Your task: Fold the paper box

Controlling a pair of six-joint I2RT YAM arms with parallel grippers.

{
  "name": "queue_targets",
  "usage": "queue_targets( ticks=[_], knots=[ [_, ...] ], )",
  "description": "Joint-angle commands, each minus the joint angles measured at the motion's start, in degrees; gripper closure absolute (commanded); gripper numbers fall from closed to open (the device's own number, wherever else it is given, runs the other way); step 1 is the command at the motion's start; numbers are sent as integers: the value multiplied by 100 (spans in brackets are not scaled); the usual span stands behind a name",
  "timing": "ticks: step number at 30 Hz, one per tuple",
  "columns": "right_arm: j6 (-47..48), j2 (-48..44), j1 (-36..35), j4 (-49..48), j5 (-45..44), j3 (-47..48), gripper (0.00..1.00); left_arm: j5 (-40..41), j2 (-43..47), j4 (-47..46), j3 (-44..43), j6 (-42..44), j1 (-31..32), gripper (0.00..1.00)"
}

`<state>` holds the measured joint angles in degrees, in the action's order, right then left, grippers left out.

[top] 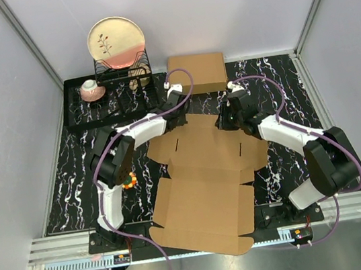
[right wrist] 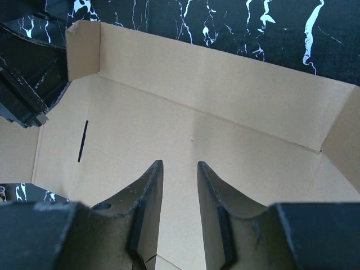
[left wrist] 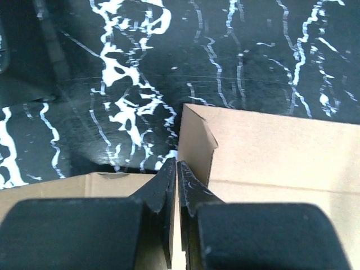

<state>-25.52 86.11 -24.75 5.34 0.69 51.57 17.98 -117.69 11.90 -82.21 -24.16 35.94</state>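
Note:
The paper box lies as a big brown cut-out sheet in the middle of the black marbled table, its far end partly raised. In the right wrist view its far wall and a small corner flap stand upright. My left gripper is at that far-left corner. Its fingers are pressed together with nothing between them. My right gripper hangs over the far panel with its jaws a little apart and nothing between them; in the top view the right gripper is at the sheet's far right.
A made-up brown cardboard box sits just beyond the sheet. A black dish rack at the far left holds a pink and cream plate, with a cup on the tray beside it. A small orange and green object lies by the left arm.

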Motion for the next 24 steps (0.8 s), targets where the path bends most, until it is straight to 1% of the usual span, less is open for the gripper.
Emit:
queue_targets(
  ticks=[1,6,10,17,19,20,22,23,24],
  knots=[
    [12,-50,-21,-218,28,-16,63,-488,-8,-460,-93,26,62,94],
    [29,-6,-21,-236,19,-51,64,-620,106,-900,258,-71,123,93],
    [12,64,-29,-262,37,-59,64,-743,-157,-804,66,34,202,92],
    [73,99,-21,-157,-34,10,63,-708,-501,-725,48,-27,299,92],
    [204,91,-21,-34,-199,177,59,-576,-326,-847,258,-71,299,92],
    [231,125,-21,-25,-235,239,53,-541,-229,-943,459,-62,299,92],
    [389,178,-12,-16,-358,492,45,-436,34,-1093,583,-54,299,91],
    [451,292,-21,-25,-446,590,40,-392,114,-1093,662,-45,299,89],
    [582,345,-21,-59,-603,669,37,-339,193,-1111,698,-53,290,88]
  ],
)
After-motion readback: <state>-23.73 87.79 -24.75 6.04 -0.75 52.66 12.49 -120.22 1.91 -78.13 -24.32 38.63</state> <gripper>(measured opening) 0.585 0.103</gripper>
